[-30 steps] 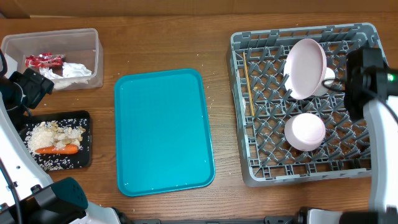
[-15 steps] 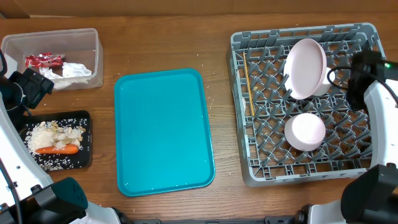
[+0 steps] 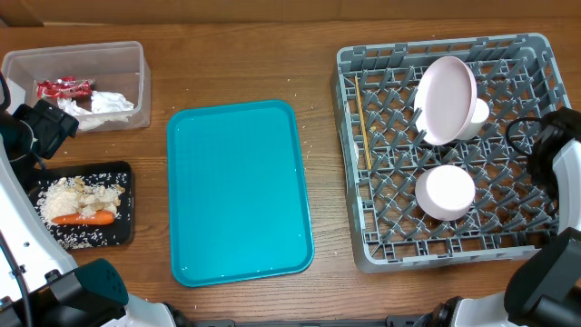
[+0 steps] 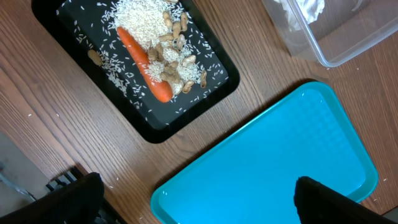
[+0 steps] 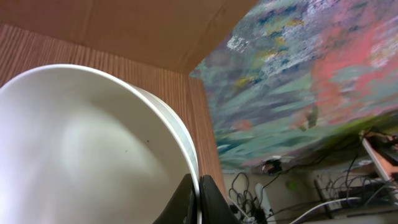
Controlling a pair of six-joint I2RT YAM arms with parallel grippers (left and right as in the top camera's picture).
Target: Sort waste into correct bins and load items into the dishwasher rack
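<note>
White bowl (image 5: pixel 81 149) rim just beside the pressed-together right fingers (image 5: pixel 208 202); left fingers (image 4: pixel 329 200) spread wide, empty, near teal tray (image 4: pixel 280 155).

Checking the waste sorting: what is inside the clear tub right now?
Inside the clear tub lie a red shiny wrapper and a crumpled white napkin beside it. Whatever may sit under the napkin is covered.
</note>
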